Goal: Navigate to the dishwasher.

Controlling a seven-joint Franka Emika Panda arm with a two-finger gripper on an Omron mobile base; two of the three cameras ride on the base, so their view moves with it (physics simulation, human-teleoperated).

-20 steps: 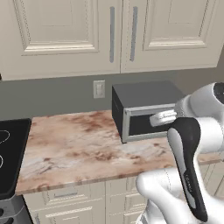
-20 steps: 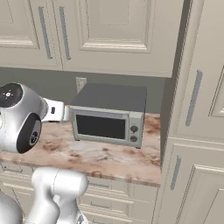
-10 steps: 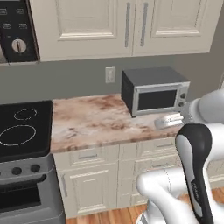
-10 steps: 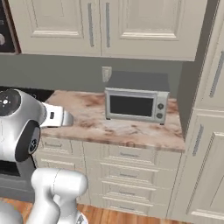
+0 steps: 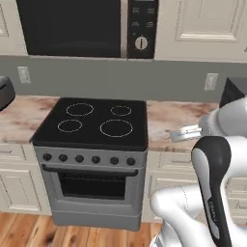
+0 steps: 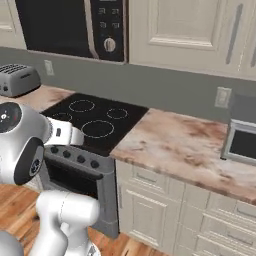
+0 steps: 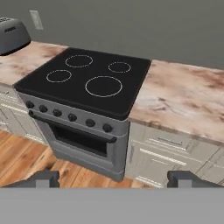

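Observation:
The dishwasher is out of view. In front of me stands a grey stove [image 5: 94, 166] with a black cooktop [image 7: 87, 78], and I see no flat grey panel with a black control strip. My gripper [image 7: 114, 178] hangs in the air in front of the stove and the counter. It is open, its two dark fingertips [image 7: 43, 177] set wide apart with nothing between them. The hand [image 5: 185, 133] sits above the floor, well back from the stove.
A black built-in microwave [image 5: 77, 26] hangs above the stove. A grey toaster [image 6: 19, 79] stands on the marble counter to the left. The small microwave box [image 6: 243, 134] is at the right edge. Cream cabinet drawers [image 7: 170, 153] stand below the counter, over a wooden floor [image 7: 26, 159].
The whole scene has slid to the right as the base moves left along the counter. The small microwave box went to the right edge and the stove came to the middle. The arm's pose is unchanged.

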